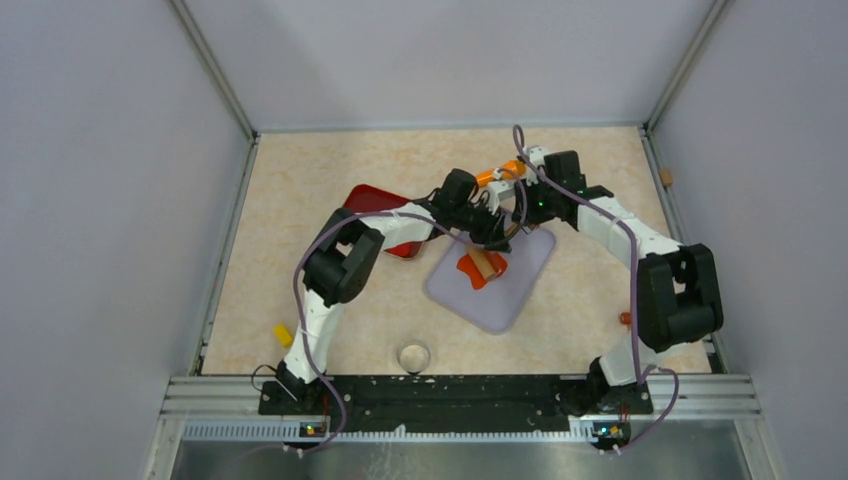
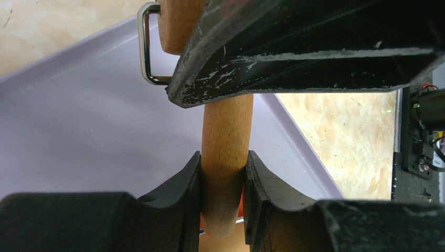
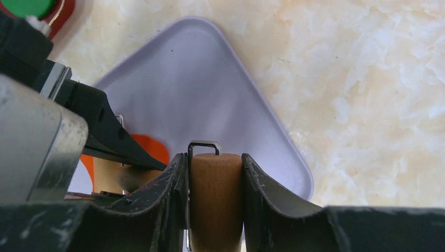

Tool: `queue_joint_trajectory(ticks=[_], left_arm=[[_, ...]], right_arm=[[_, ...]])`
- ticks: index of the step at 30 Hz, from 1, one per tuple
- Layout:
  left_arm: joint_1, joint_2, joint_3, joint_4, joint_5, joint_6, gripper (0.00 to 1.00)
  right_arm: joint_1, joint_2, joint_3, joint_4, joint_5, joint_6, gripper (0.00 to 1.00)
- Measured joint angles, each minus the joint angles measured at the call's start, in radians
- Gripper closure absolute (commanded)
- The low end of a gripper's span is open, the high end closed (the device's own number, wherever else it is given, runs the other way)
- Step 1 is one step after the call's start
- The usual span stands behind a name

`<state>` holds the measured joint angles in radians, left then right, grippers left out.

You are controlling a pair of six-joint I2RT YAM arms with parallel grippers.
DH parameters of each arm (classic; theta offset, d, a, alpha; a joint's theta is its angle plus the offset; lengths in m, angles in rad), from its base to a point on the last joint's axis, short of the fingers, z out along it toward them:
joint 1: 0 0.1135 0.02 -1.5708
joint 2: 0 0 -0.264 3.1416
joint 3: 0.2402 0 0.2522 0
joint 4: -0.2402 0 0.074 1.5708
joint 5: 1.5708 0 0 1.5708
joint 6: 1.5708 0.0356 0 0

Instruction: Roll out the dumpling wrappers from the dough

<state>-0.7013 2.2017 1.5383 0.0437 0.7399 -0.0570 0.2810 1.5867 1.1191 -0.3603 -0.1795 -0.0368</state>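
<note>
Left of both jaws sits a red plate [image 1: 372, 200] holding a green disc [image 3: 26, 6]. The left gripper [image 2: 223, 184] is clamped on the wooden rolling pin [image 2: 226, 131], above a lavender board [image 2: 78, 131]. The orange wrapper [image 3: 155, 149] lies flat on the board, under the left jaws and just left of the right jaws. The right gripper [image 3: 216, 178] pinches another wooden part of the pin, beside its wire bracket [image 3: 204, 143].

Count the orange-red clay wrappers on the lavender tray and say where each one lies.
1: a single orange-red clay wrapper lies near the middle of the lavender tray, partly under the rolling pin. More could be hidden beneath the rolling pin.
</note>
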Motion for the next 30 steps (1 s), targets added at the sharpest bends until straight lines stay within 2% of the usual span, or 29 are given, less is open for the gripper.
queue_joint_trajectory(ticks=[7,19,30], left_arm=[[0.023,-0.026,-0.071,0.043,0.004,-0.053,1.00],[0.049,-0.085,-0.188,0.043,0.023,-0.054,1.00],[0.036,-0.173,-0.164,-0.023,0.023,-0.040,1.00]], right_arm=[[0.027,0.024,-0.014,0.061,-0.009,-0.017,1.00],[0.092,0.039,-0.059,0.109,0.005,0.021,1.00],[0.099,-0.017,0.062,-0.048,-0.026,0.027,1.00]])
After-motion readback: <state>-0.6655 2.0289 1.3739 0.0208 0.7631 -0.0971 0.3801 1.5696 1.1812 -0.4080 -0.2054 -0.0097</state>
